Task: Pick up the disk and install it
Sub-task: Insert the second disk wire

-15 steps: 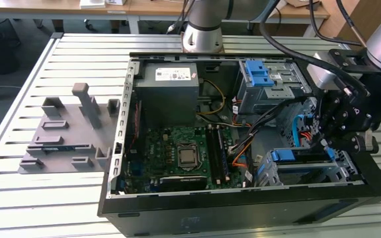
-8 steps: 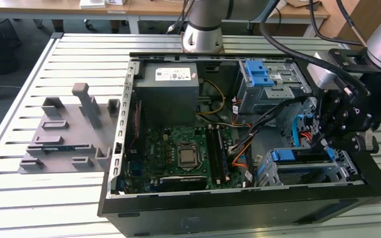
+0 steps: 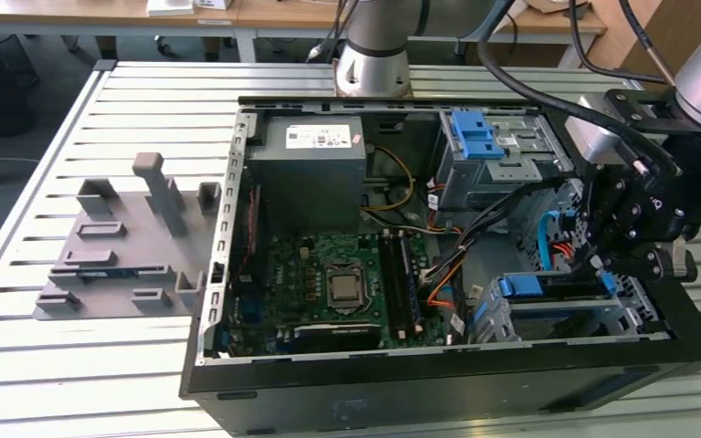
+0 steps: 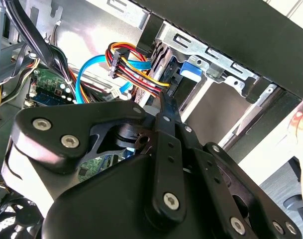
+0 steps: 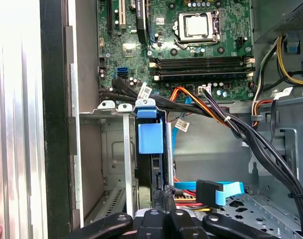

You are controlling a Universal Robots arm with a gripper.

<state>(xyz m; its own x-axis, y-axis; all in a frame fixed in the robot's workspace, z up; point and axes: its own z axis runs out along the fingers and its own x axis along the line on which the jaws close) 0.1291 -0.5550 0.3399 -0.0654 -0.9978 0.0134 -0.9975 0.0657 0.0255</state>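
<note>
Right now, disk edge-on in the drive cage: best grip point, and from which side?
Probably the exposed narrow edge of the disk, next to its blue tab, pinched across the thickness, coming straight in from the case's open side. The drive cage walls cover its flat faces.

Open black computer case [image 3: 448, 370] on a slatted metal table [image 3: 83, 365], green motherboard [image 3: 326, 292] at the case's 7 o'clock, grey power supply [image 3: 308, 169] at 11, grey fixture block [image 3: 120, 246] at the table's 9 o'clock
</note>
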